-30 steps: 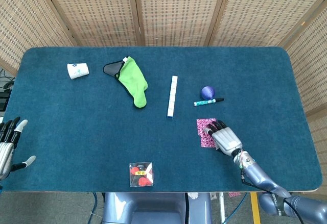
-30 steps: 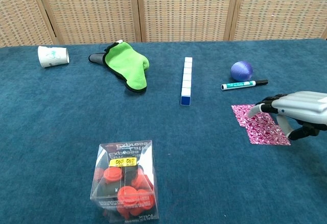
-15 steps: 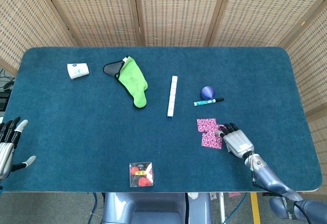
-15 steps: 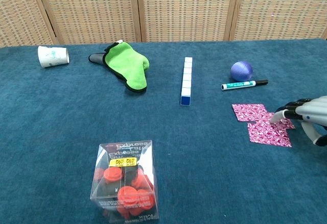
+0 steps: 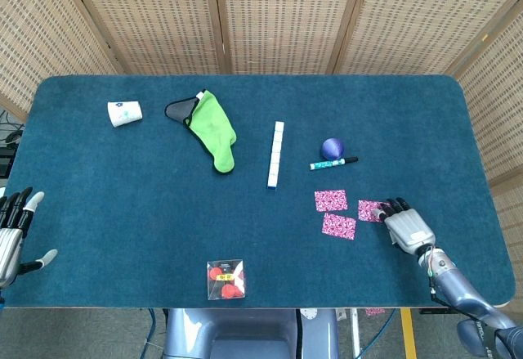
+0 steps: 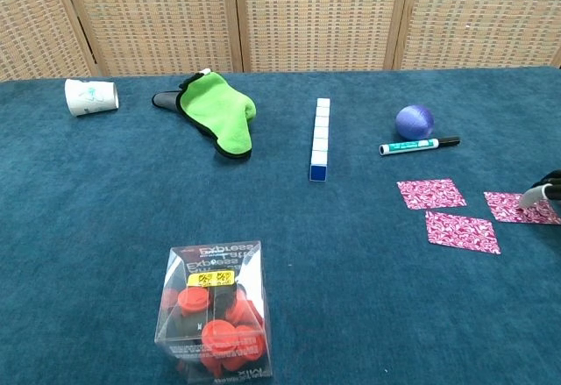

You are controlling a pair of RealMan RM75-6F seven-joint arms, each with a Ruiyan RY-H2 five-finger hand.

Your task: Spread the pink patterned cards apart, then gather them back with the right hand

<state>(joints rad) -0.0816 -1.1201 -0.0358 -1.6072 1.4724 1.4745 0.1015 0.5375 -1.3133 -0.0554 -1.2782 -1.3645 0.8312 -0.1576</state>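
Note:
Three pink patterned cards lie apart on the blue table. One card (image 5: 330, 200) (image 6: 430, 193) is nearest the marker, a second (image 5: 338, 226) (image 6: 462, 231) lies just in front of it, and a third (image 5: 372, 210) (image 6: 519, 207) sits further right. My right hand (image 5: 405, 225) (image 6: 542, 194) lies flat, and its fingertips (image 5: 386, 208) rest on the third card's right edge. My left hand (image 5: 11, 232) hangs at the table's left front edge, fingers spread, holding nothing.
A teal marker (image 5: 333, 163) and a purple ball (image 5: 332, 148) lie behind the cards. A white block row (image 5: 275, 154), a green cloth (image 5: 212, 129) and a tipped paper cup (image 5: 124, 113) sit further back. A clear box of red caps (image 5: 225, 279) stands near the front.
My right hand slid to the right, dragging the top card with it. The stack went from one pile to three separate cards. The left hand stayed still.

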